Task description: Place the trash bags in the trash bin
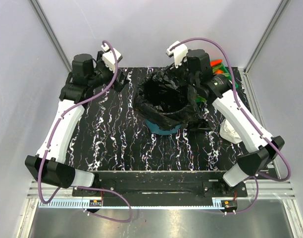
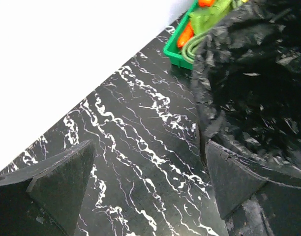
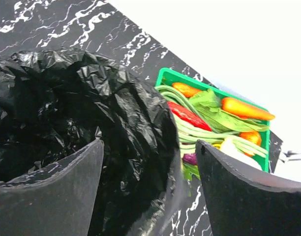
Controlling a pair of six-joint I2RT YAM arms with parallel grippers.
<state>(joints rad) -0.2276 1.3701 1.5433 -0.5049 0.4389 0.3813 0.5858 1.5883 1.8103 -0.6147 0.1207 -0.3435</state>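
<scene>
1. Only the top view shows the bin (image 1: 164, 130). It stands mid-table (image 1: 117, 134), a little toward the far edge, and only a band of its teal wall shows below the bag (image 1: 166, 94).
2. The bag is draped over the bin's mouth, with crumpled film hanging down the outside and a dark hollow in the middle.
3. The top view also shows a white wad (image 1: 231, 130) near the right edge of the table, which neither wrist view clearly shows.
4. Both wrist views show the bag only as wrinkled black film, with the bin hidden beneath it.
5. The right wrist view shows what the tray (image 3: 163, 78) in the far right corner holds: carrots, green beans and a red pepper. The top view shows only a sliver of it.
6. The left gripper (image 2: 148, 187) has its jaws spread fully wide, with only bare table between them. The bag lies just beside its right finger, and it grips nothing.
7. The right gripper (image 3: 148, 191) has its jaws wide apart over the bag's tray-side rim. Film runs between them unpinched, and I cannot tell whether a finger touches it.
</scene>
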